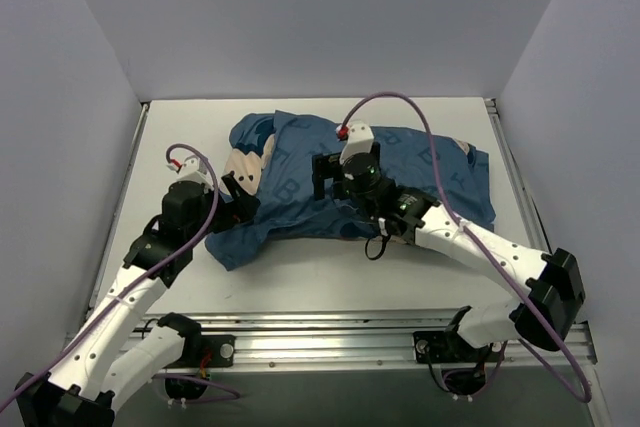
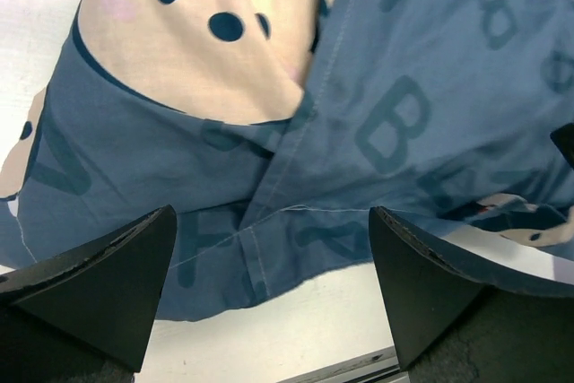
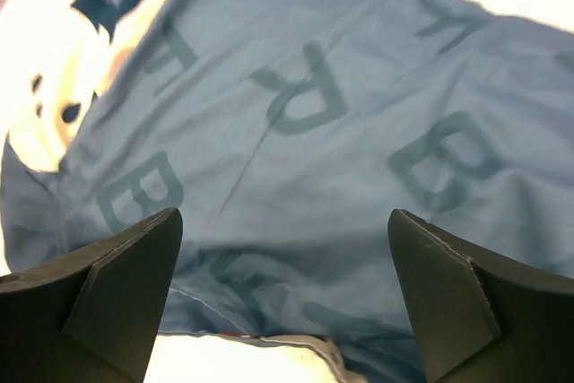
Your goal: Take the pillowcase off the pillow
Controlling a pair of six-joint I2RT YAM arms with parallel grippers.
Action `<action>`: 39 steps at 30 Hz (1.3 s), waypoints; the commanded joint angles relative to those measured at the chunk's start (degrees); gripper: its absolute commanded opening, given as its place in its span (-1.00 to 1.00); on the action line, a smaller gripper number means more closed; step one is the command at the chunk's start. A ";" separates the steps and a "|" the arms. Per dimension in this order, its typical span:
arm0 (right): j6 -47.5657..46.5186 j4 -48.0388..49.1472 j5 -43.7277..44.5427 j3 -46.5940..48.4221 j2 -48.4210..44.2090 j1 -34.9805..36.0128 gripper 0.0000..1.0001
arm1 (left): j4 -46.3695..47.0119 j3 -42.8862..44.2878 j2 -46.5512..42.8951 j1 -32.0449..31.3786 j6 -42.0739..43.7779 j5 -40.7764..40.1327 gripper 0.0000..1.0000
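Observation:
The pillowcase (image 1: 290, 162), blue with darker letters and cream mouse faces, lies rumpled across the middle of the table. The pillow is hidden under it. My left gripper (image 1: 243, 199) is open at the cloth's left end, its jaws wide over a stitched hem (image 2: 251, 253) and empty. My right gripper (image 1: 320, 177) is open over the middle of the cloth (image 3: 359, 177), empty. In the left wrist view the gripper (image 2: 272, 221) straddles the cloth's near edge. In the right wrist view the gripper (image 3: 285, 217) stands above lettered cloth. I cannot tell if the bright white patch (image 3: 224, 365) is pillow or table.
The white table (image 1: 330, 282) shows bare in front of the cloth and to its left. Grey walls close in the left, back and right sides. A metal rail (image 1: 330, 332) runs along the near edge. Purple cables loop above both arms.

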 commanded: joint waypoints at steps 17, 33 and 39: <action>22.24 -26.64 7.28 -9.24 -7.48 24.65 0.76 | -2.58 9.77 8.58 1.73 4.90 -6.16 0.94; 12.46 -12.82 13.53 -6.40 -0.98 -3.29 0.75 | -2.58 14.70 16.58 4.90 8.50 -2.12 0.94; 25.37 -22.75 10.28 -20.46 -12.04 -3.39 0.75 | -2.58 15.58 18.34 5.25 9.03 -0.45 0.94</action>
